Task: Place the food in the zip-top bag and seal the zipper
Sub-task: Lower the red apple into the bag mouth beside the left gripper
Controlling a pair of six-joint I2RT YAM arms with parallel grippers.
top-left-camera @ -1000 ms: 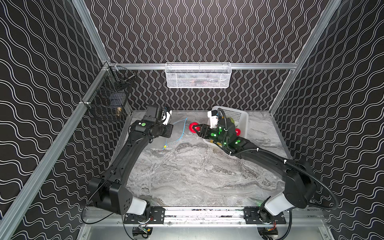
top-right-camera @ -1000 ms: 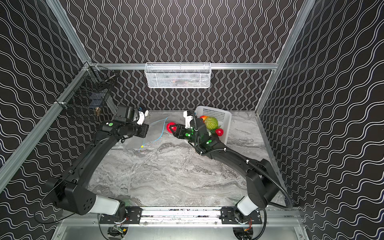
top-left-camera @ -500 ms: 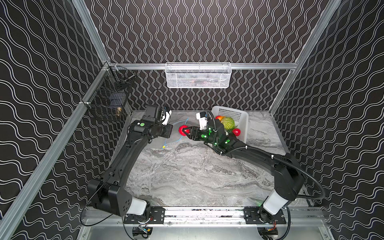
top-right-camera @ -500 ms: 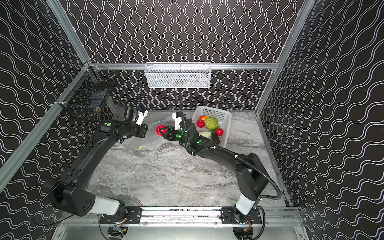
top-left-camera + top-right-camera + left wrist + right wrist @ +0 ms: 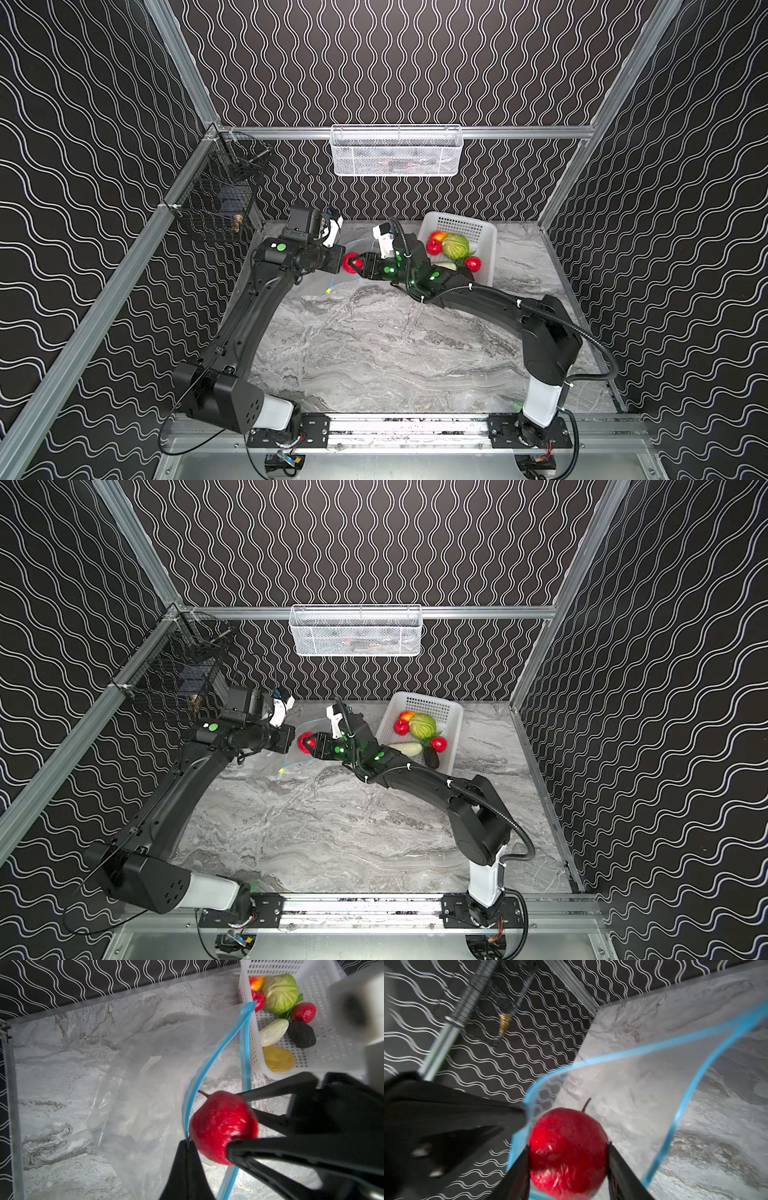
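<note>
— Left wrist view: where is the bag (image 5: 124, 1084)?
— Held up above the surface (image 5: 52, 1064), just beside the basket (image 5: 332, 1032), with its mouth gaping. The left fingers (image 5: 182, 1167) are pinched tight on the zipper (image 5: 207, 1068) and hold one blue edge apart from the other
— And the right fingers (image 5: 270, 1147)?
— Clamped on an apple (image 5: 220, 1126), one finger on each side. It sits right at the mouth, between the two blue edges, and the right wrist view agrees
— The other food?
— In the basket: cabbage (image 5: 279, 993), radish (image 5: 273, 1032), avocado (image 5: 301, 1033), potato (image 5: 278, 1059), two red fruits (image 5: 303, 1012) and an orange one (image 5: 256, 981)
</note>
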